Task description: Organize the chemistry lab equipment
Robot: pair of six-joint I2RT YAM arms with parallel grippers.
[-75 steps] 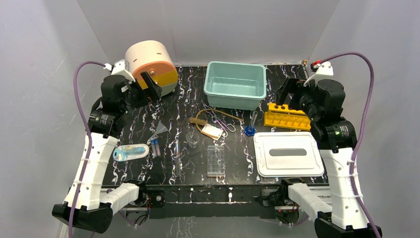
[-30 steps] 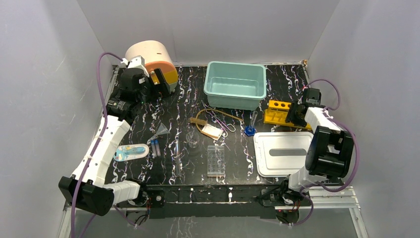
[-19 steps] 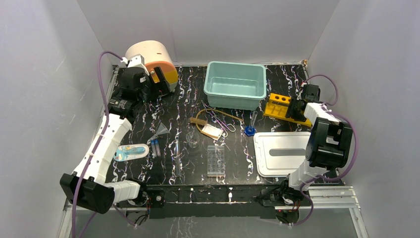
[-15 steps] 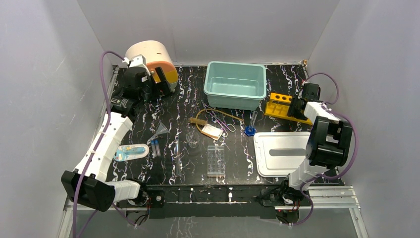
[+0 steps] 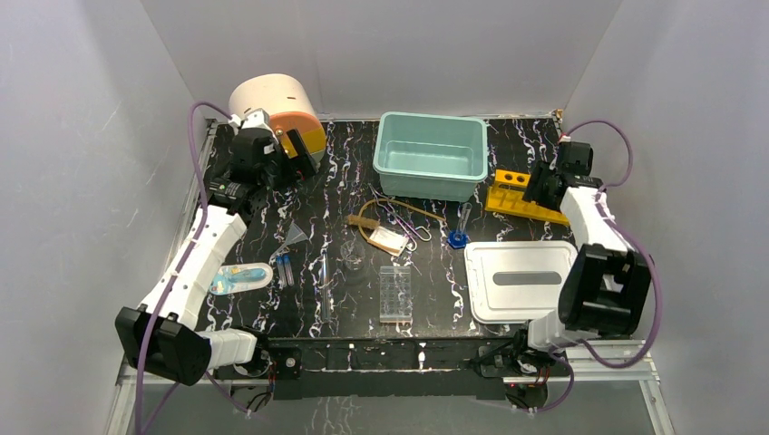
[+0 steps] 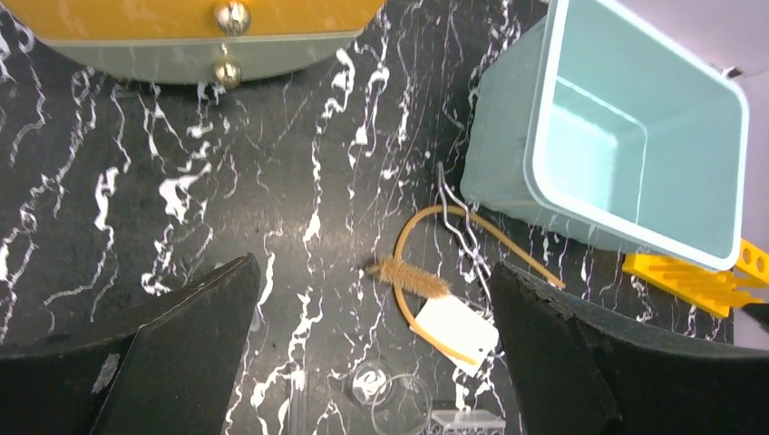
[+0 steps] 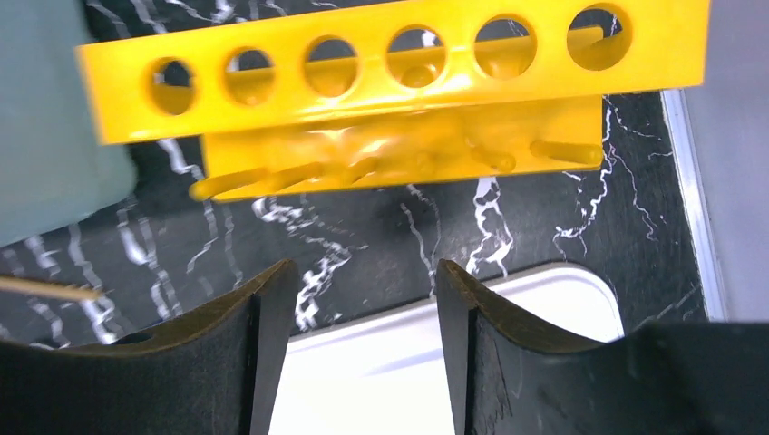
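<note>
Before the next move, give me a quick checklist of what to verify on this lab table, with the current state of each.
1. Left pincer open and empty: ok.
2. Right pincer holding nothing: ok; the yellow rack lies beyond its fingertips.
3. Teal bin upright and empty: ok.
4. Metal tongs separate from the tan-looped tag: not ok, they overlap.
5. Anything under the white lid: cannot tell.

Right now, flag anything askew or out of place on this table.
The yellow rack sits at a slant beside the teal bin, not square with it. The metal tongs and tan-looped tag lie overlapping, loose in the middle.
</note>
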